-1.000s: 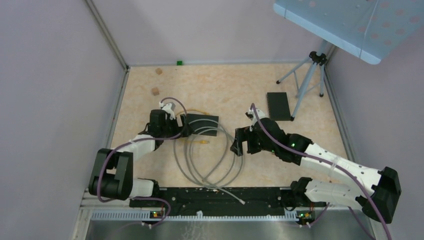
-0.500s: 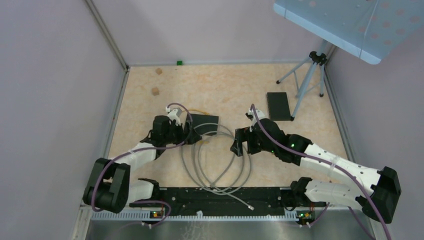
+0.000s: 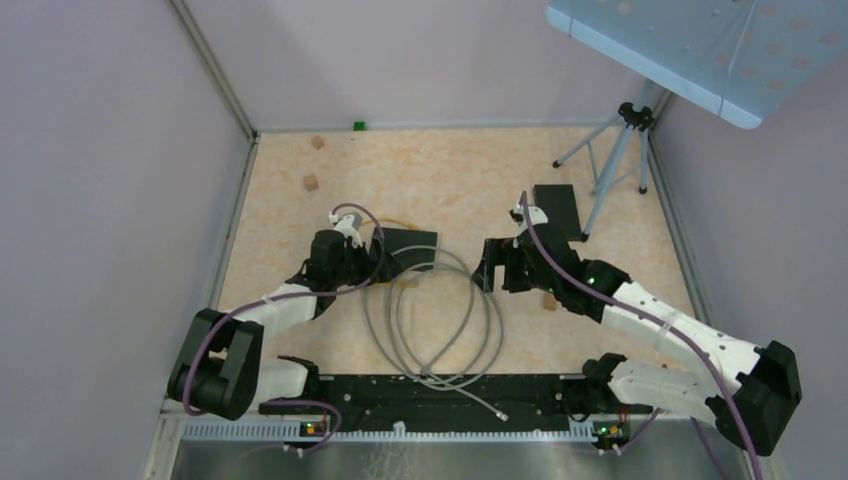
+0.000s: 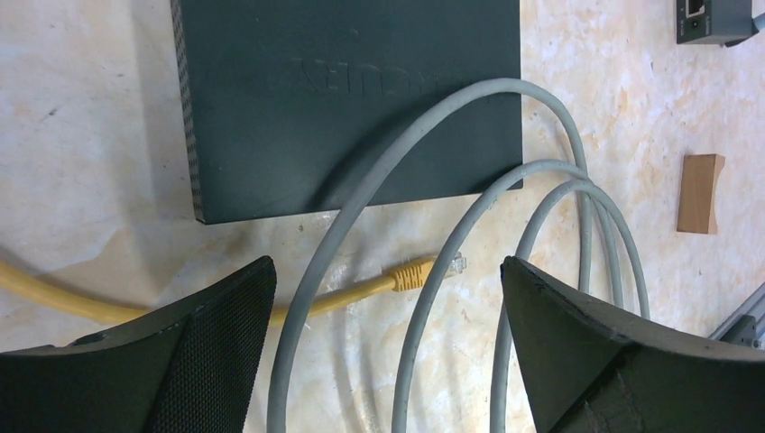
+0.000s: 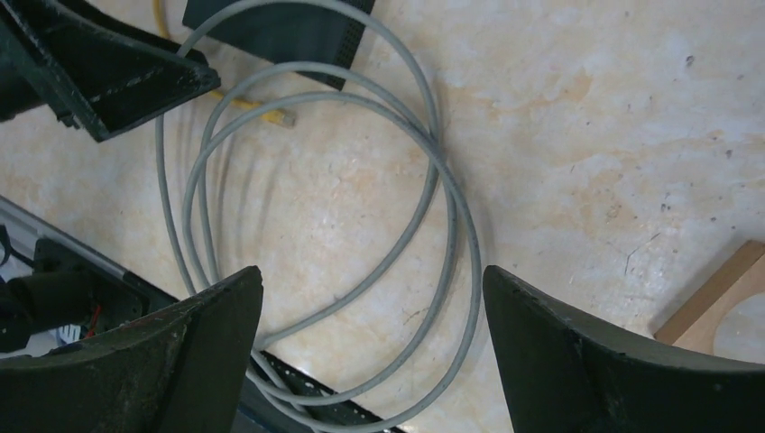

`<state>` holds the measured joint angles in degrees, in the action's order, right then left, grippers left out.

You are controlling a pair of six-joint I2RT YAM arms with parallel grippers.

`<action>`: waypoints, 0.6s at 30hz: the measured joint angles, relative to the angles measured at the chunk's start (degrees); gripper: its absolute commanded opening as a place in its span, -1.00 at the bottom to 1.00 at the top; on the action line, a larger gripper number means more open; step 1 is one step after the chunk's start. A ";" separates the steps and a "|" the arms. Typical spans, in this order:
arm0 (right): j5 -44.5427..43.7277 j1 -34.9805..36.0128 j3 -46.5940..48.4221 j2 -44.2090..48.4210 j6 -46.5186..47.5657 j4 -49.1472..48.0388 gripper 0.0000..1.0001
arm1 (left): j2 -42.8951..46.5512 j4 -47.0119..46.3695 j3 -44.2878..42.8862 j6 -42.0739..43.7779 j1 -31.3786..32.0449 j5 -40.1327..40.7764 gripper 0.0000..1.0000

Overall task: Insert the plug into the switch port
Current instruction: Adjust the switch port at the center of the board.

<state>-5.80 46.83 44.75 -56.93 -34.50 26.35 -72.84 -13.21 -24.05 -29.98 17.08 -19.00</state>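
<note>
Spanning the cell, the beige marbled tabletop carried the flat dark rectangular switch box left of centre. Grey coiled cable overlapped its near edge. Left gripper hovered spread wide and empty; right gripper was likewise apart, holding nothing. Yellow cable's clear plug lay loose just near of the switch. Assessment: nothing grasped; pickup and insertion were both outstanding.
</note>
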 measured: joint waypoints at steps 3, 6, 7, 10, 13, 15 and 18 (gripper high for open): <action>1.44 -3.13 0.57 -1.73 -0.09 -1.14 0.80 | 0.02 -0.35 -0.33 -0.37 0.00 0.63 0.97; 3.93 -5.99 2.21 -5.07 -0.11 -2.34 0.80 | -0.66 -1.05 -0.37 -0.61 0.00 0.66 0.97; 4.68 -6.86 3.13 -6.84 -0.11 -3.15 0.80 | -1.05 -1.31 -0.37 -0.70 0.00 0.66 0.97; 5.95 -8.74 6.75 -13.07 0.02 -5.22 0.79 | -2.03 -1.92 -0.37 -1.51 0.00 0.66 0.96; 6.14 -9.38 10.56 -19.69 0.55 -7.23 0.65 | -2.08 -2.86 -0.26 -2.05 0.00 0.70 0.89; 6.45 -9.51 13.29 -24.65 1.16 -8.70 0.56 | -2.10 -3.30 -0.24 -2.34 0.00 0.83 0.85; 7.87 -9.51 17.16 -32.39 2.08 -11.39 0.55 | -2.38 -3.61 -0.24 -2.75 0.00 1.05 0.83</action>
<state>2.07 37.32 61.91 -89.32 -32.42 14.96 -75.22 -16.82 -24.29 -32.73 17.08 -17.96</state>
